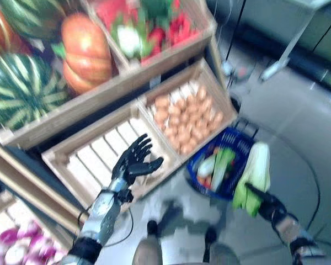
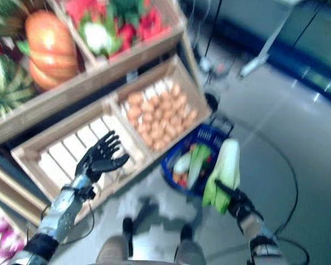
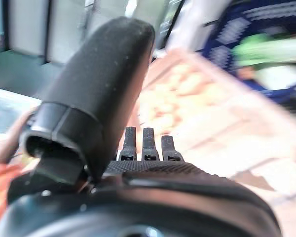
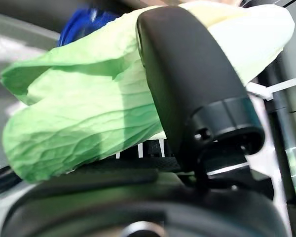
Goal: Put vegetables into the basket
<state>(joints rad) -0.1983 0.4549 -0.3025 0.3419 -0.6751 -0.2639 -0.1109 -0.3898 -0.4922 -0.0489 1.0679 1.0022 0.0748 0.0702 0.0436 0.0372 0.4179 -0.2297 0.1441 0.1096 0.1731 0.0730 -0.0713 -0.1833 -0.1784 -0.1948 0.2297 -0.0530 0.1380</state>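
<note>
A leafy green cabbage (image 1: 255, 175), pale at one end and bright green at the other, is gripped in the right hand (image 1: 267, 205); in the right wrist view the thumb (image 4: 187, 84) is seen curled over the leaves (image 4: 89, 118), with the fingers hidden behind them. The cabbage is held just beside the blue basket (image 1: 240, 144), over its outer rim and not inside it. The basket stands on the grey floor (image 1: 298, 121), touching or nearly touching the corner of the wooden crate of potatoes (image 1: 185, 118). Inside the basket a white vegetable (image 1: 206, 165), a long green one (image 1: 222, 165) and something red (image 1: 205, 182) are seen, though they cannot be identified more exactly.

The left hand (image 1: 133, 161) is held open, fingers spread and straight, with nothing in it. It hovers over the empty slatted crate (image 1: 94, 152), which adjoins the potato crate on the side away from the basket. In the left wrist view the thumb (image 3: 101, 84) stands out and the fingers (image 3: 148, 145) are straight, with the potatoes (image 3: 172, 98) blurred beyond them.

On the upper shelf, farther from the basket than the potato crate, a striped watermelon (image 1: 22, 88), an orange pumpkin (image 1: 85, 49) and a bin of mixed red, white and green produce (image 1: 143, 25) are displayed. Purple-and-white vegetables (image 1: 11, 245) are seen on a lower shelf, well apart from the basket.
</note>
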